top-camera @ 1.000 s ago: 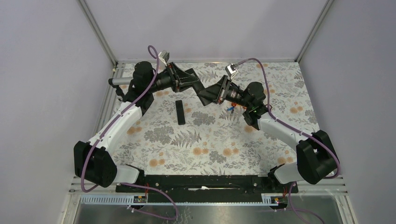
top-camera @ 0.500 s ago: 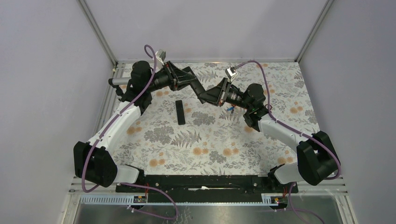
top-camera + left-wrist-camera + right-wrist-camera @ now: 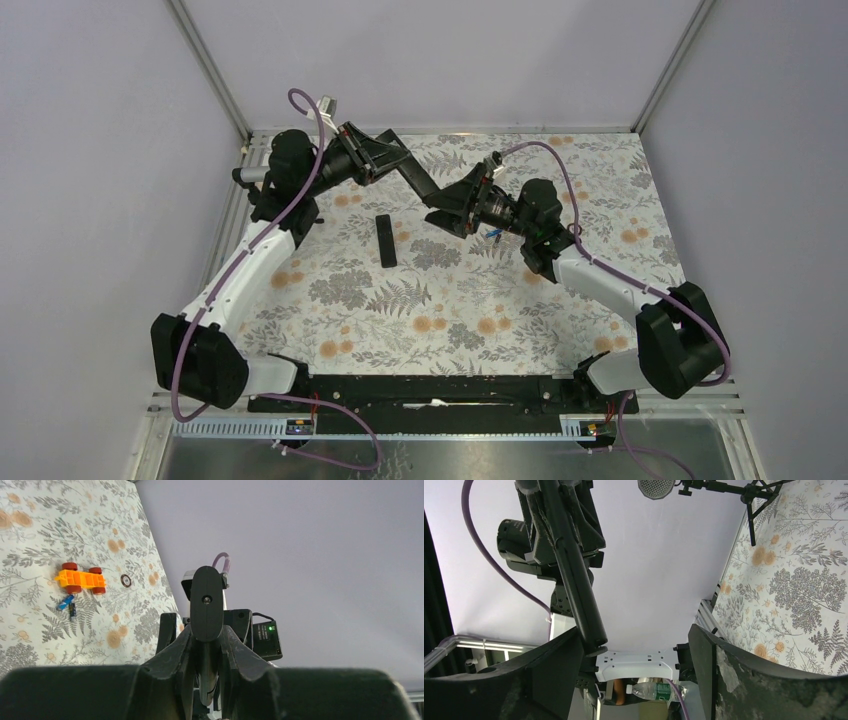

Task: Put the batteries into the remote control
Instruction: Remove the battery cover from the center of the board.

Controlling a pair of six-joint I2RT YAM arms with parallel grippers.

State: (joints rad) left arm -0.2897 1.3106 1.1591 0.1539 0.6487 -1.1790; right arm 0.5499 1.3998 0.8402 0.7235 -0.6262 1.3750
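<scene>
My left gripper [image 3: 402,170] is shut on the remote control [image 3: 425,188], a long slim black bar held up off the table and pointing toward the right arm. In the left wrist view the remote control [image 3: 206,600] stands end-on between the closed fingers of my left gripper [image 3: 207,636]. My right gripper [image 3: 452,206] is open at the bar's far end. In the right wrist view the remote control [image 3: 574,575] passes close beside one finger [image 3: 549,672] of my right gripper [image 3: 639,655], and nothing is clamped. Two batteries [image 3: 68,605], one blue and one dark, lie on the cloth.
A second black bar-shaped remote [image 3: 385,240] lies flat on the floral tablecloth [image 3: 450,310] left of centre. An orange toy car with red wheels [image 3: 80,579] and a small ring [image 3: 126,580] sit near the batteries. The blue battery [image 3: 492,234] lies beside the right wrist.
My right gripper has opened and let go of the remote's end. The left arm has moved slightly to the left, still holding the remote.
</scene>
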